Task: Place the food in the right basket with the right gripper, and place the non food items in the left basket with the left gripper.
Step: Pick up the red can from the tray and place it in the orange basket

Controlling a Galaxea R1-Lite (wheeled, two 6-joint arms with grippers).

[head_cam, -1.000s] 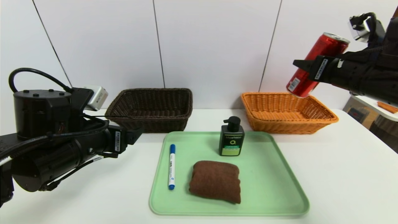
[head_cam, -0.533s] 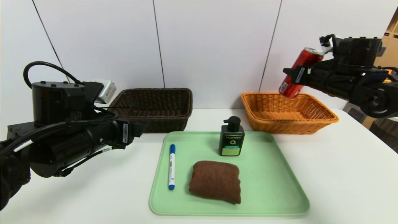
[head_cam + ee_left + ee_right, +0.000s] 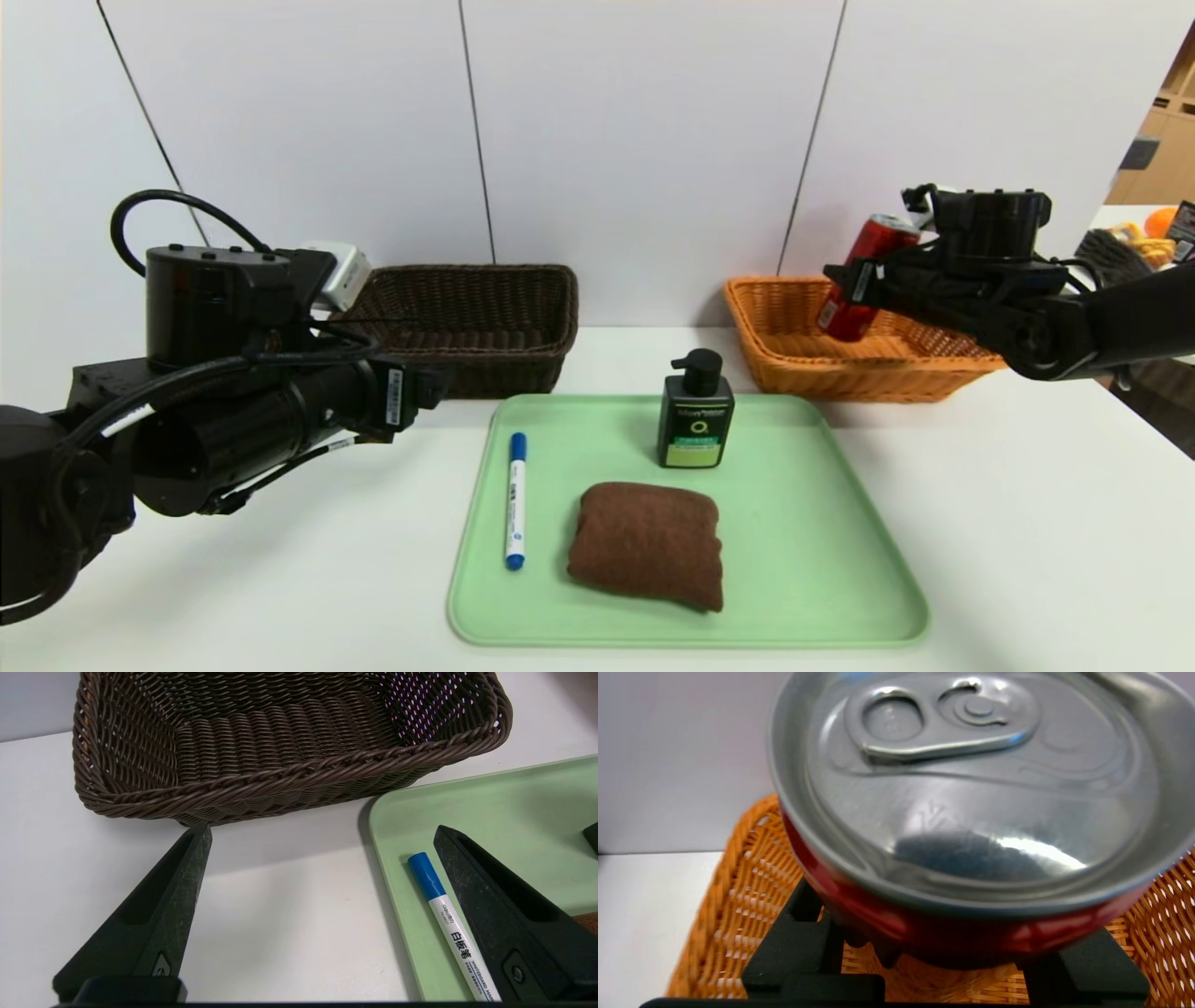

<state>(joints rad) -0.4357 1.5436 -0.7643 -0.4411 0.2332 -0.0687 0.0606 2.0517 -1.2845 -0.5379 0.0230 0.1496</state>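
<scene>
My right gripper (image 3: 845, 280) is shut on the red drink can (image 3: 857, 277), which tilts with its lower end inside the orange basket (image 3: 971, 358). Up close, the can's silver top (image 3: 971, 779) fills the right wrist view above the orange basket's weave (image 3: 752, 891). My left gripper (image 3: 431, 385) is open, hovering over the table between the dark brown basket (image 3: 523, 280) and the tray's left edge. On the green tray (image 3: 822, 523) stand the dark green pump bottle (image 3: 695, 411), the folded brown towel (image 3: 648, 543) and the white marker (image 3: 515, 499). The marker (image 3: 448, 919) lies just inside one finger (image 3: 495, 905).
White wall panels stand right behind both baskets. Bare white table (image 3: 1046, 523) stretches right of the tray and in front of the left arm. Shelving with an orange object (image 3: 1160, 222) sits past the table's right side.
My right arm has come down and forward, lowering the can from high above the orange basket into it. My left arm has edged forward and right towards the tray.
</scene>
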